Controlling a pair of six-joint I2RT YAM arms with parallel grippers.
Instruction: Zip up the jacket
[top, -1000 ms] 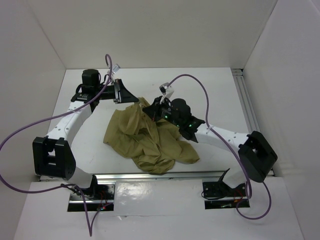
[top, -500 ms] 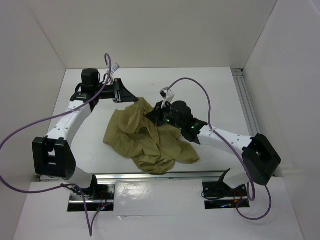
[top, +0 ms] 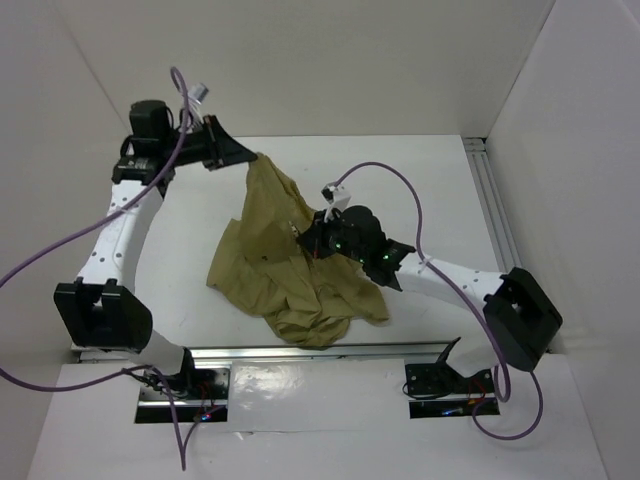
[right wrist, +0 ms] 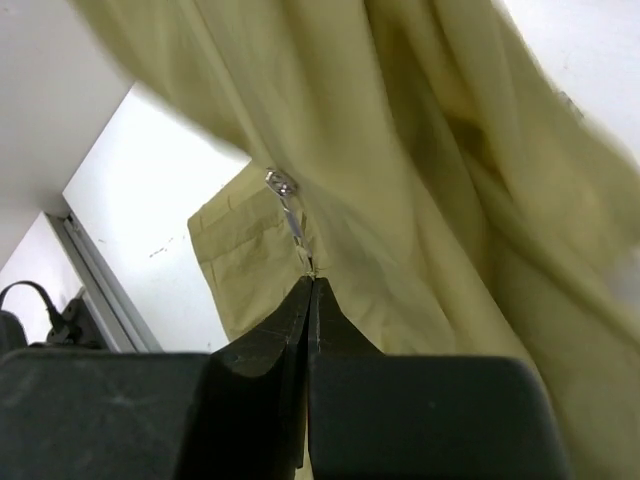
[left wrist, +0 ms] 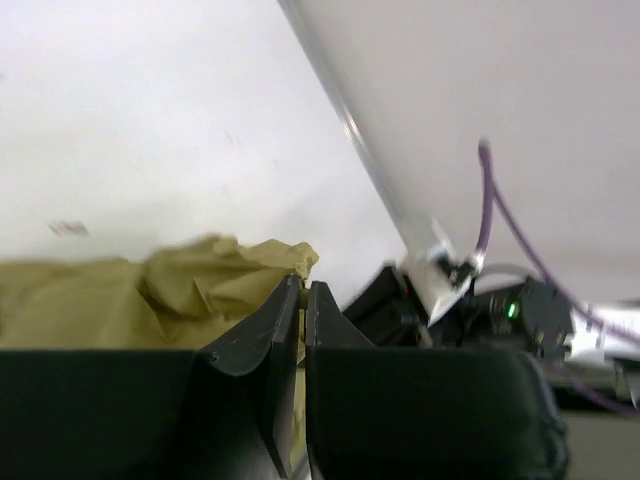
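Jaws tight on jacket (top: 285,285) (zipper (right wrist: 289,208), perhaps)

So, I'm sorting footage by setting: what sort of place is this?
Likely a lab robot cell, not a home: plain white walls box in a white table, a cabled left arm and right arm are bolted at its near edge, and one jacket lies between them.

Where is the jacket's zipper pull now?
In the right wrist view, the zipper pull hangs left of centre on the jacket, above the right gripper, whose shut tips pinch its tab.
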